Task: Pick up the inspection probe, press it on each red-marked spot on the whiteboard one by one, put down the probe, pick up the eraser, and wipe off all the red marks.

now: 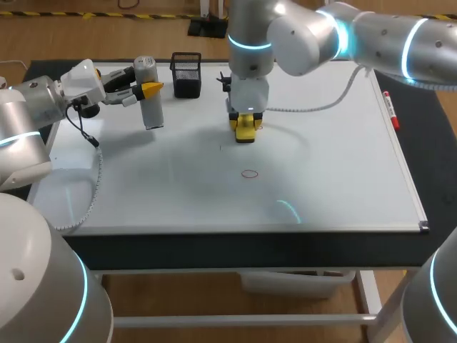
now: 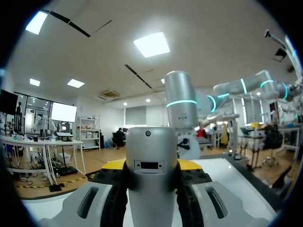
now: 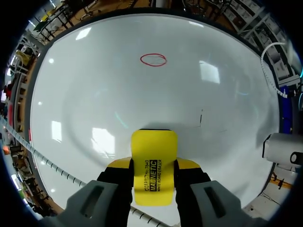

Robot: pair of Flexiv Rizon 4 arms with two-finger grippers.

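L arm point(image 1: 28, 114) comes in from the left. L tool point(image 1: 148, 90) point(image 2: 151, 165) lies roughly level over the left rear part of the whiteboard point(image 1: 335, 179) point(image 3: 90, 94), which covers most of the surface. Its fingers are clamped on the inspection probe point(image 1: 148, 103) point(image 2: 150, 151), a grey cylinder held upright w/ one yellow tip on each side. The probe's lower end is close to the board; can't tell if it touches.

Just right of the probe, at the board's rear edge, stands a black mesh holder point(image 1: 186, 73).

R arm point(image 1: 371, 36) enters from the right and reaches past the middle. R tool point(image 1: 245, 127) point(image 3: 154, 165) points down, fingers closed on the yellow eraser point(image 1: 245, 133) point(image 3: 154, 146) from both sides. The eraser's free end is at the board w/ a shadow tight under it; contact not certain. A small dark tick point(image 1: 220, 148) point(image 3: 200, 117) sits near the eraser.

Ahead of R tool, apart from the eraser, is one red mark point(image 1: 248, 174) point(image 3: 153, 59), a thin oval outline, unwiped.

Far right, a red marker pen point(image 1: 390, 111) lies along the board's right frame.
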